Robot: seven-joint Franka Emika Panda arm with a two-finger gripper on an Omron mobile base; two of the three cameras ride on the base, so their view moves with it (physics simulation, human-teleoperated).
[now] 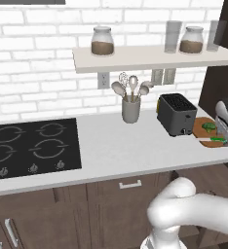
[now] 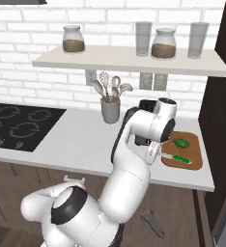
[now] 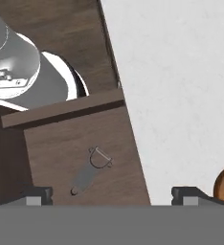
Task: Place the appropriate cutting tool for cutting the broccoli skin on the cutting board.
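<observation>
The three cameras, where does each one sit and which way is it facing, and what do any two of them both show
Left base view: behind the arm's left, facing the counter and brick wall; white arm lower right.
Right base view: behind its right, same counter; arm rises lower left, gripper beside the cutting board.
Hand view: on the hand, looking down past the counter edge at a dark grey tool in an open drawer; both finger tips at the bottom.
Both base views share the cutting board, broccoli and cutting tool.

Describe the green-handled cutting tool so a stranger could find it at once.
Start at the black toaster on the white counter; just right of it lies the orange-brown cutting board. On the board's near edge rests the cutting tool, slim with a bright green handle and pale blade, unlike the lumpy dark broccoli behind it.
</observation>
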